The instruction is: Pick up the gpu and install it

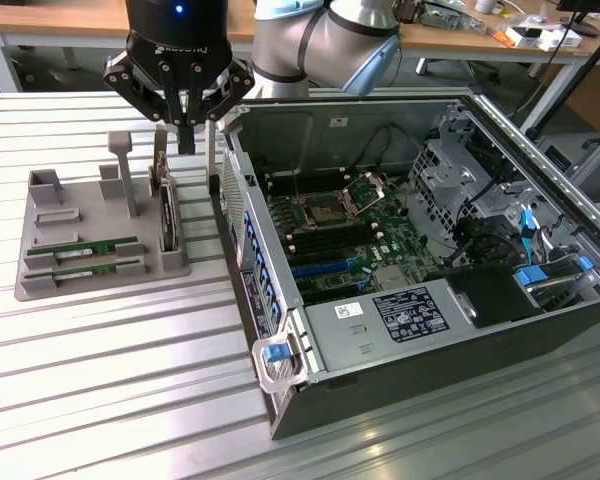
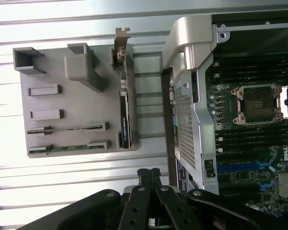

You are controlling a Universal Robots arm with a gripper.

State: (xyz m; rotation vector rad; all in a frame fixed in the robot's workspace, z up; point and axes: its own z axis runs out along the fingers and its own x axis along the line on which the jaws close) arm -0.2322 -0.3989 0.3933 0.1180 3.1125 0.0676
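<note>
Hovering my gripper [image 1: 184, 140], shut and empty, upper left of exterior view, just above gpu [image 1: 166, 215]. Card stands on edge in grey holder [image 1: 40, 285] slot, so top edge looks reachable.

Under gripper [image 1: 185, 145]: gray holder tray [image 1: 40, 275], flat on slatted metal table [image 1: 100, 390]. Tall gray post [image 1: 123, 172] upright on tray, just off gripper toward exterior view's left. Open PC case [image 1: 330, 125] just beside gripper on exterior view's right; touching tray edge or not, can't tell. Inside case, lower than gripper: motherboard [image 1: 335, 245], CPU socket [image 1: 318, 210], blue slots [image 1: 320, 270]. Black-and-white label [image 1: 408, 315] and blue latch [image 1: 277, 352] toward near end of case, well apart from gripper. Wooden desk [image 1: 60, 15] in background behind gripper.
</note>
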